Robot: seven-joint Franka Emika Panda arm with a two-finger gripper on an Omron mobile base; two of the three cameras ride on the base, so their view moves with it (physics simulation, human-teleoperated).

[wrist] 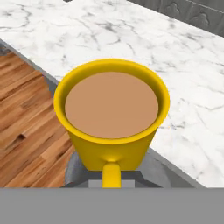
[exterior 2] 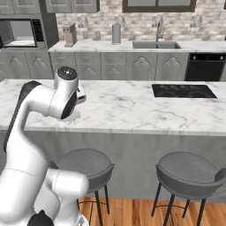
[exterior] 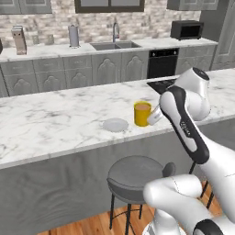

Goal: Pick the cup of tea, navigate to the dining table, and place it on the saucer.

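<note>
The cup of tea (exterior: 142, 113) is a small yellow mug full of brown liquid, held upright just over the front edge of the dining table (exterior: 55, 119), a long white marble top. My gripper (exterior: 153, 116) is shut on the mug's handle (wrist: 111, 174) from the right. The pale round saucer (exterior: 115, 124) lies flat on the marble a short way left of the mug, apart from it. In the hand view the cup of tea (wrist: 111, 105) sits straight ahead, with the marble edge running under it and wood floor to its left. My arm's wrist (exterior 2: 66, 99) leans over the dining table (exterior 2: 132, 108).
Grey round stools (exterior: 135, 176) (exterior 2: 190, 170) stand under the table's front edge. A black cooktop (exterior 2: 183, 90) is set into the marble to the right. Behind are carved grey cabinets with a sink (exterior: 114, 45), a microwave (exterior 2: 20, 33) and a paper towel roll (exterior: 74, 36).
</note>
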